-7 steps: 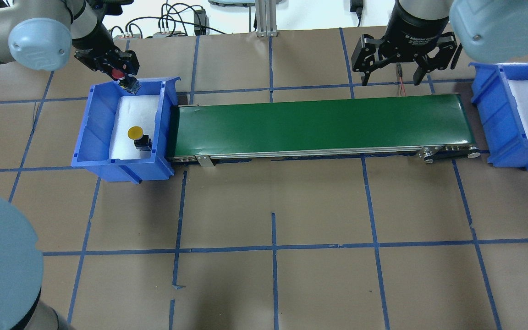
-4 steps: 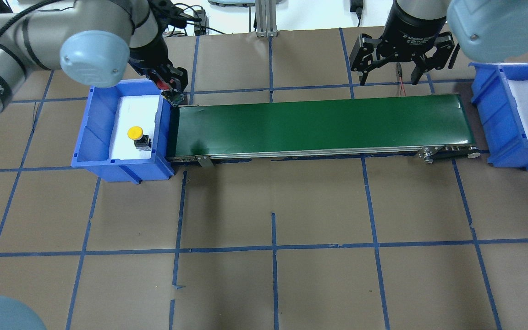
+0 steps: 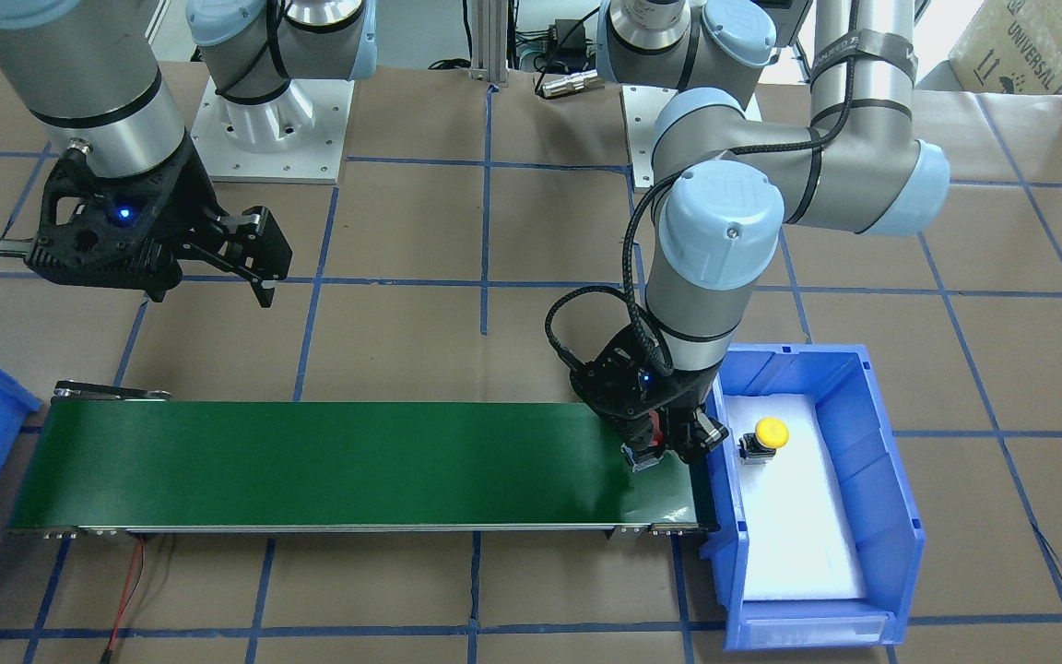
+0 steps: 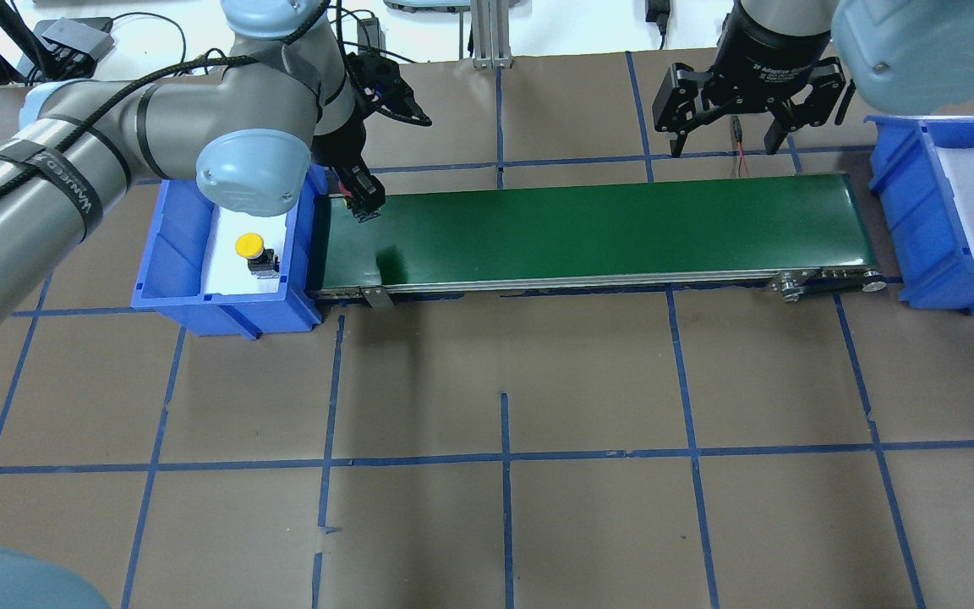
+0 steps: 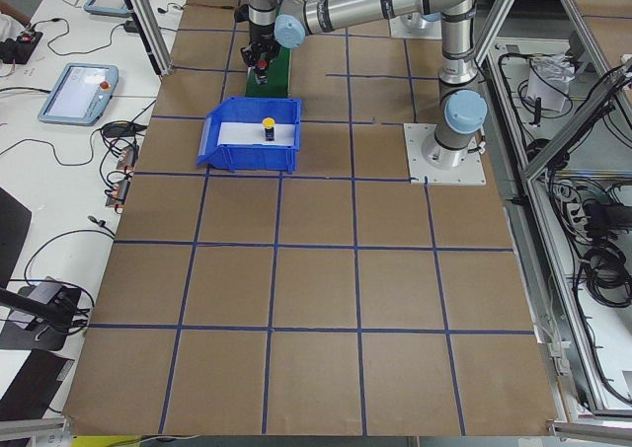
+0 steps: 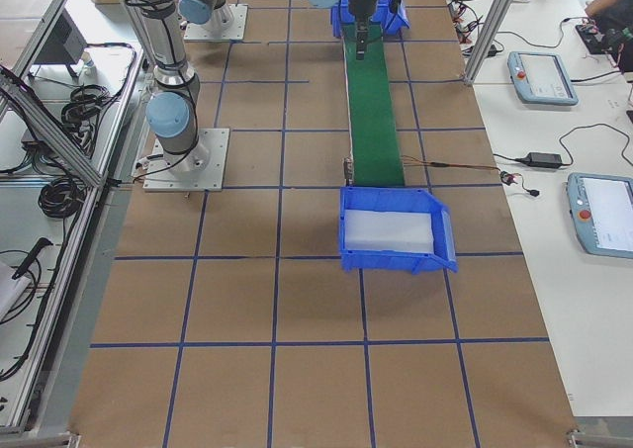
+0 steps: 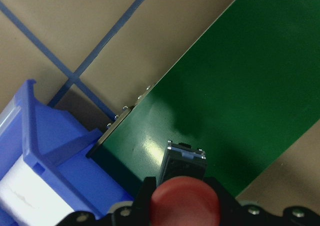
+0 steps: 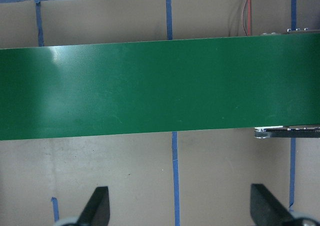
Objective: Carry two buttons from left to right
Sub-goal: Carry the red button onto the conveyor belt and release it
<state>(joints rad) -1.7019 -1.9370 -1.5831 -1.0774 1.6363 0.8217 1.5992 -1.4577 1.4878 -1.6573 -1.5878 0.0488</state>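
Gripping the red button [image 7: 185,200] by its cap, our left end effector [image 4: 364,203] is clamped shut on it, the grey-black switch body pointing down at the green conveyor belt [image 4: 588,228]. We cannot tell whether the body touches the belt. It hangs over the belt's left end, just beside the left bin [image 4: 174,245]. In that bin the yellow button [image 4: 249,245] lies on a white pad [image 4: 229,233], near the wall closest to the belt. Our right end effector [image 4: 722,148] is spread wide with nothing in it, over the desk [image 4: 504,381] behind the belt's right end. The right bin [image 4: 910,211] stands just past that end
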